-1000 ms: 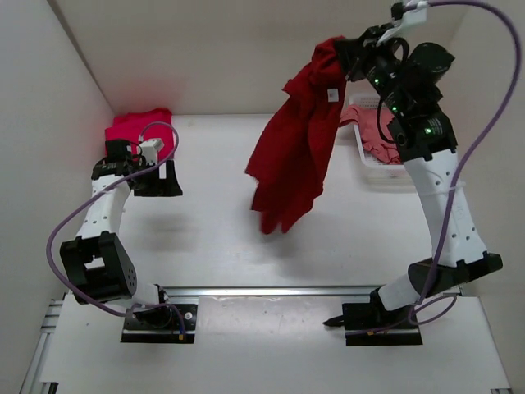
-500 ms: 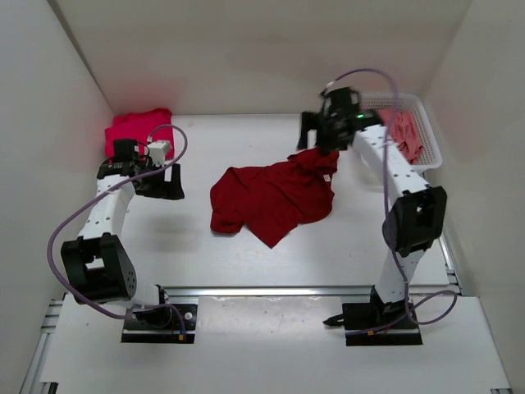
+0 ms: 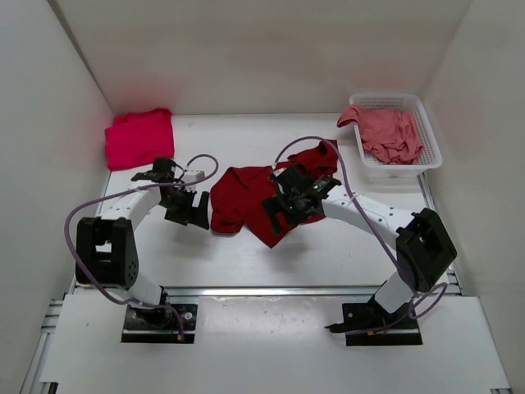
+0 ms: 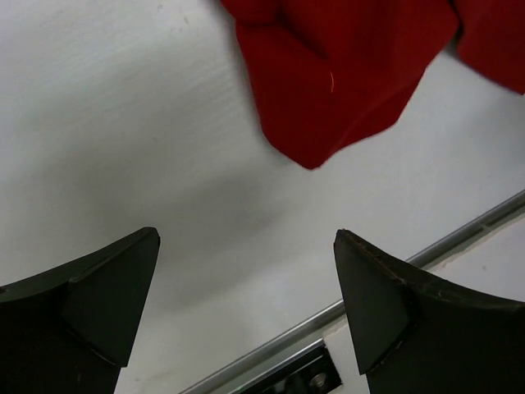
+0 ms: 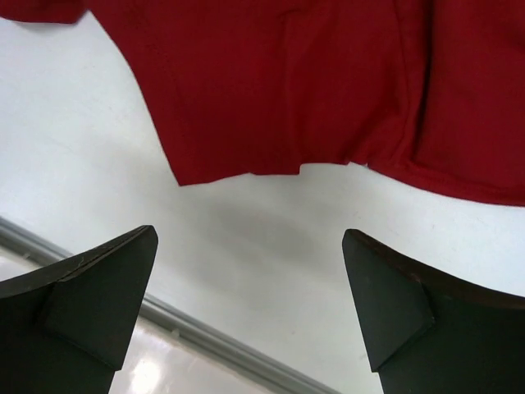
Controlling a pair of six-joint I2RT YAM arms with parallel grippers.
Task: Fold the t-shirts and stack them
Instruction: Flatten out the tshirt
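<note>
- Left pincer point(image 3: 189, 208), seen from above, stands with jaws apart just beside the left edge of the dark crimson t-shirt point(image 3: 242, 195). That shirt lies crumpled in the middle of the worktop point(image 3: 246, 264). The right pincer point(image 3: 283, 212) hangs over the shirt's near right part, jaws also apart, holding nothing.
- The bright pinkish-red t-shirt point(image 3: 139, 137) sits folded in the far left corner, and the faded salmon t-shirt point(image 3: 392, 131) lies in the white mesh basket point(image 3: 431, 158).
- Left wrist view: both fingers are spread wide over bare worktop, with a crimson corner ahead, untouched.
- Right wrist view: the fingers are spread wide and the shirt's hem lies just ahead.
- Step in hand, by my judgement: spreading the crimson shirt flat for folding. Next, each pincer needs to close on an edge or corner and draw the cloth outward.
</note>
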